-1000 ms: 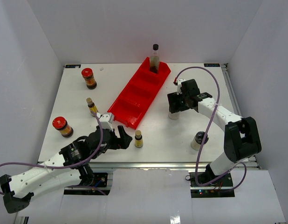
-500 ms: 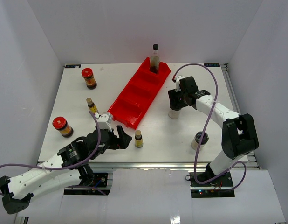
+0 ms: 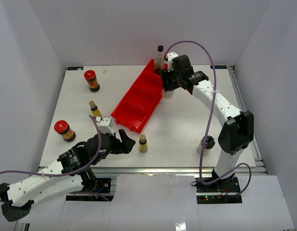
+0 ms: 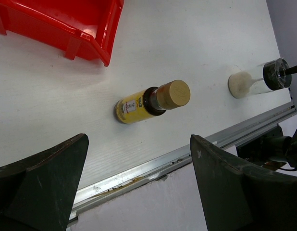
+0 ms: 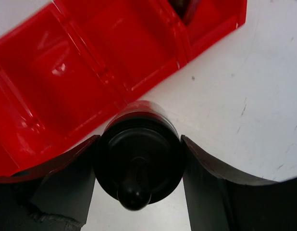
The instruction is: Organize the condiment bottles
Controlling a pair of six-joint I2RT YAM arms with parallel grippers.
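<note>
Red-lidded jars, two: near jar (image 3: 65, 130) and far jar (image 3: 92, 80), upright on the counter (image 3: 187, 120), well left of the red tray (image 3: 139, 98). Yellow-labelled bottle (image 3: 95, 109), left of tray. Left tool (image 3: 126, 143), fingers spread, near tray's near end; second yellow-labelled bottle (image 4: 151, 102) just beside it. Tall clear bottle (image 3: 160, 58), in tray's far compartment. Right tool (image 3: 167, 87), pinching black-capped shaker (image 5: 139, 159) just beside tray's right rim, far end. Other shaker (image 3: 205, 144), well right of tray.

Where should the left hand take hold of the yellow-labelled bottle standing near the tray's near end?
Grip the yellow-labelled bottle round its body, below the tan cap, coming sideways from the left hand side: it stands upright, free of the red tray.
</note>
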